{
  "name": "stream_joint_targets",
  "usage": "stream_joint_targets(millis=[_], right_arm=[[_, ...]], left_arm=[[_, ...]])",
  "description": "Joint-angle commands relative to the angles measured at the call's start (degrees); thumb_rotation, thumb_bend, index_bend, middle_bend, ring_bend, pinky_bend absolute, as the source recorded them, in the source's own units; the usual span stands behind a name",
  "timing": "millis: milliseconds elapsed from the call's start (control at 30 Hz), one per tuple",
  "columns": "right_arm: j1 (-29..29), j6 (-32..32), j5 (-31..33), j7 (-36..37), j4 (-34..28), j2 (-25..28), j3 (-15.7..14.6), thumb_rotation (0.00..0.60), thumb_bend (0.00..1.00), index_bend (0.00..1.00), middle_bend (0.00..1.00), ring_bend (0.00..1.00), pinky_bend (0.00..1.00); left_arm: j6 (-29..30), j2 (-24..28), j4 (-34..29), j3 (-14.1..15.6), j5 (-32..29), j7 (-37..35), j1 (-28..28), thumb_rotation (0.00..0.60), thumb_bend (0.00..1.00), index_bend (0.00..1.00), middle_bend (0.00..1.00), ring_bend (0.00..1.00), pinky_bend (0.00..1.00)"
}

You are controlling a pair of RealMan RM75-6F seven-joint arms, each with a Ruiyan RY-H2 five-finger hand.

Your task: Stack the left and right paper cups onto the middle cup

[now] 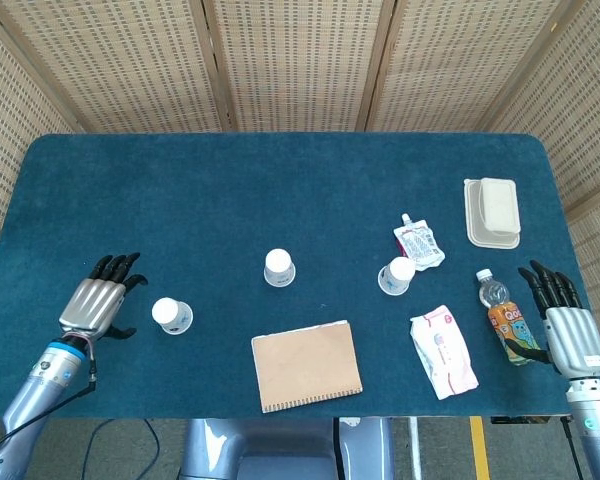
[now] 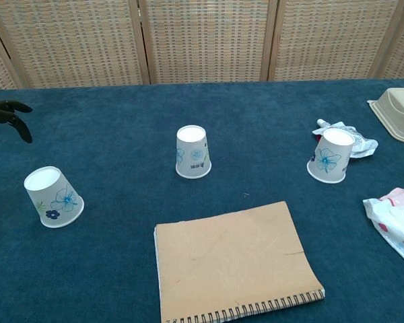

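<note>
The left hand (image 1: 98, 300), fingers spread and empty, hovered beside the upside-down left paper cup (image 1: 170, 315), probably light, crushable, best gripped gently around its sides.

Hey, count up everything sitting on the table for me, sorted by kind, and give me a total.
Paper cups: 3, left, middle, right
Notebook: 1
Bottle: 1
Wipes pack: 1
Pouch: 1
Lidded box: 1
Total: 8
</note>
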Motion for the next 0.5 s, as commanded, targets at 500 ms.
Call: stream_joint_targets(millis=[500], right_arm=[[-0.21, 0.31, 0.19, 2.23, 0.11, 0.65, 0.39, 0.6, 0.06, 0.02, 0.0, 0.0, 0.0]], left_arm=[[-0.36, -9.01, 4.4, 0.54, -7.9, 8.19, -6.03, 0.6, 0.2, 0.32, 0.0, 0.0, 0.01]])
